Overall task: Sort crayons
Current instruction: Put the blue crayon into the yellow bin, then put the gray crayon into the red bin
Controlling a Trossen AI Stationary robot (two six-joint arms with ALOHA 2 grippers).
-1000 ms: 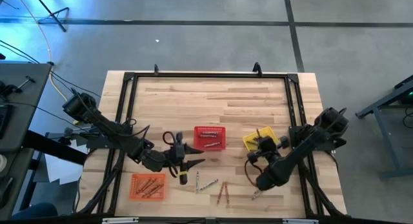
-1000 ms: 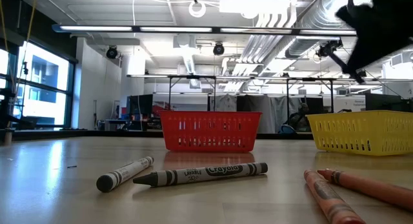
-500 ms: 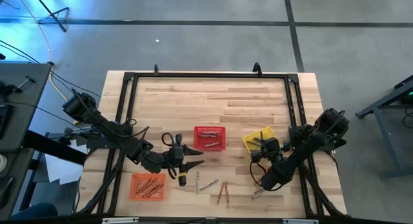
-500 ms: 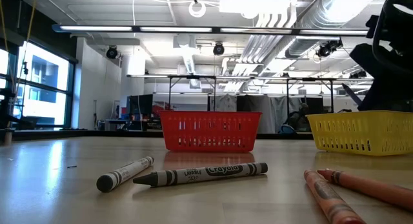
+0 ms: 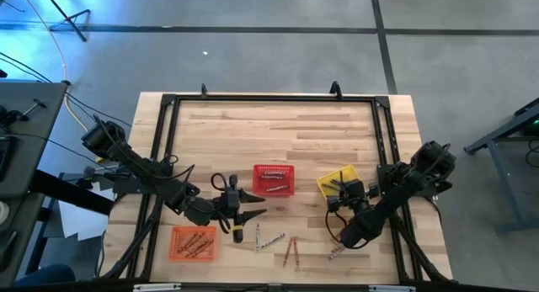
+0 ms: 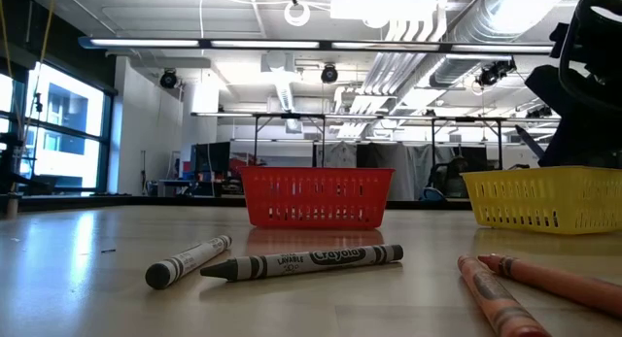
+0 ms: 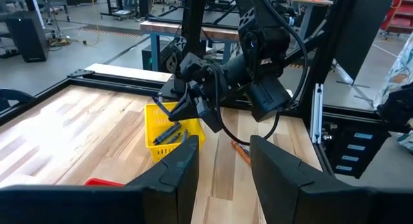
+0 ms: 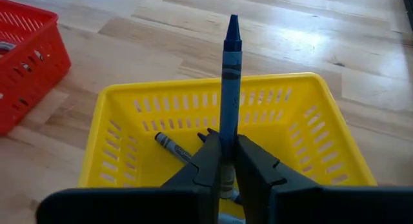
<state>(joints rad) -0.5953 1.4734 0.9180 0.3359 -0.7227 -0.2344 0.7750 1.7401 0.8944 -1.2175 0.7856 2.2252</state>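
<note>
The right gripper (image 8: 222, 161) hangs over the yellow basket (image 8: 303, 108), its fingers pinching a blue crayon (image 8: 229, 88) that stands upright between them, not yet dropped. The left gripper (image 5: 237, 209) waits with fingers parted over the table between the orange basket (image 5: 193, 242) and the red basket (image 5: 274, 180). Each basket already holds some crayons. By my reckoning the sorting is well along but unfinished: several loose crayons (image 5: 290, 248) lie on the table (image 5: 278, 132) near the front edge.

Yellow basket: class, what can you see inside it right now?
Inside the yellow basket lie several bluish crayons. The right gripper holds a blue crayon above it; its fingers hide part of the floor.
</note>
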